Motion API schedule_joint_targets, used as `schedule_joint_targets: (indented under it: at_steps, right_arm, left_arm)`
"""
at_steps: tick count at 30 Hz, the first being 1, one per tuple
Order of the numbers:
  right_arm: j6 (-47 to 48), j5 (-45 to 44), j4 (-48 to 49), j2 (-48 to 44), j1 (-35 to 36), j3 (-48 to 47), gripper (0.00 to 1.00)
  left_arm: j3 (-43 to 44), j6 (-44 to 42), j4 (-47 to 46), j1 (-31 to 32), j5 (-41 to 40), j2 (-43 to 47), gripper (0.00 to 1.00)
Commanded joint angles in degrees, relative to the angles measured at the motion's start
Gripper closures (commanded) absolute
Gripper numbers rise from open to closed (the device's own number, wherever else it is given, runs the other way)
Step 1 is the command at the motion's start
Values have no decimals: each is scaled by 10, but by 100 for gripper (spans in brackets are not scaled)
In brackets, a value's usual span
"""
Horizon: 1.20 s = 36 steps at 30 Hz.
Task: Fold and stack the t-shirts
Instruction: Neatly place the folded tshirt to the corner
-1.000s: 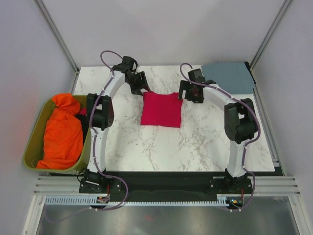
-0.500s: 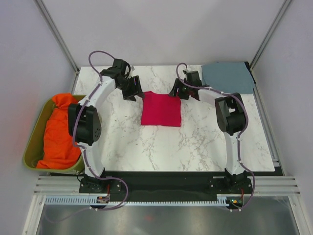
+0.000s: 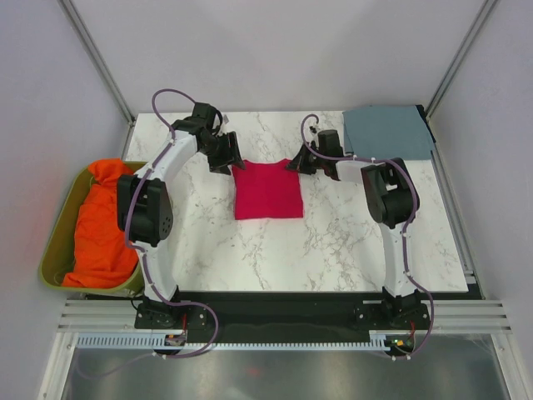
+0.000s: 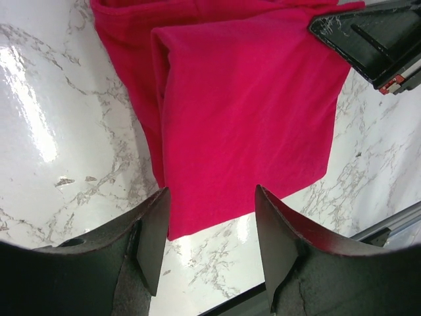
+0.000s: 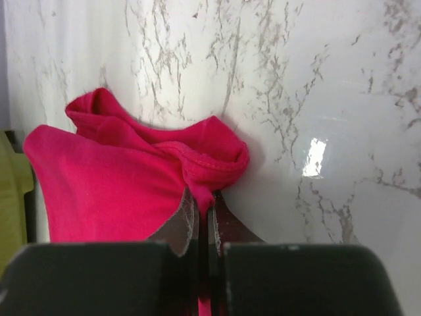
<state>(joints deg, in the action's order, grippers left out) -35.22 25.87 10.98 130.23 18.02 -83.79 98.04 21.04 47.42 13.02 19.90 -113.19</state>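
My right gripper (image 5: 205, 220) is pinched tight on the far right corner of the crimson t-shirt (image 3: 266, 190), which lies folded on the table (image 3: 333, 242), towards the far side. My left gripper (image 4: 210, 197) hangs wide apart over its left edge, gripping nothing. The blue-grey t-shirt (image 3: 387, 132) lies flat in the far right corner.

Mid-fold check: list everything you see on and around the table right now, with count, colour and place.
crimson t-shirt: one, crimson-red, folded, mid-table between the pincers
blue-grey t-shirt: one, slate blue-grey, folded flat, far right corner of the table
bin: one, olive green, beside the table's left edge
orange cloth: one heap, orange, inside the bin
table: one, white marble, grey veins
left pincer: black, open, at the crimson t-shirt's far left corner
right pincer: black, shut on the crimson t-shirt's far right corner
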Motion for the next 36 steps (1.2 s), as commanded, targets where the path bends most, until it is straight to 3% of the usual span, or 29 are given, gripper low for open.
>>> schedule_joint_targets:
  at_steps: [1,2,8,18,29,36]
  right_arm:
    - [99,-45,-142,-41,-2,-8,100]
    - [130,-79,-206,-52,-2,-20,100]
    - [245,-214,-333,-124,-34,-81,100]
    - [403,-400,-392,-203,-63,-116,100]
    - [467,-415,-312,-235,-127,-140,100]
    - [485,-385,-286,-201,-156,-224,100]
  left_arm:
    - [-5,-26,-19,-8,0,30,39]
    - [-4,-25,-19,-8,3,31,39]
    - [-9,-21,-24,-13,17,33,39]
    - [-14,-12,-29,-20,38,22,40]
    - [-17,-5,-33,-22,51,19,40]
    - [-20,0,-36,-22,60,12,41]
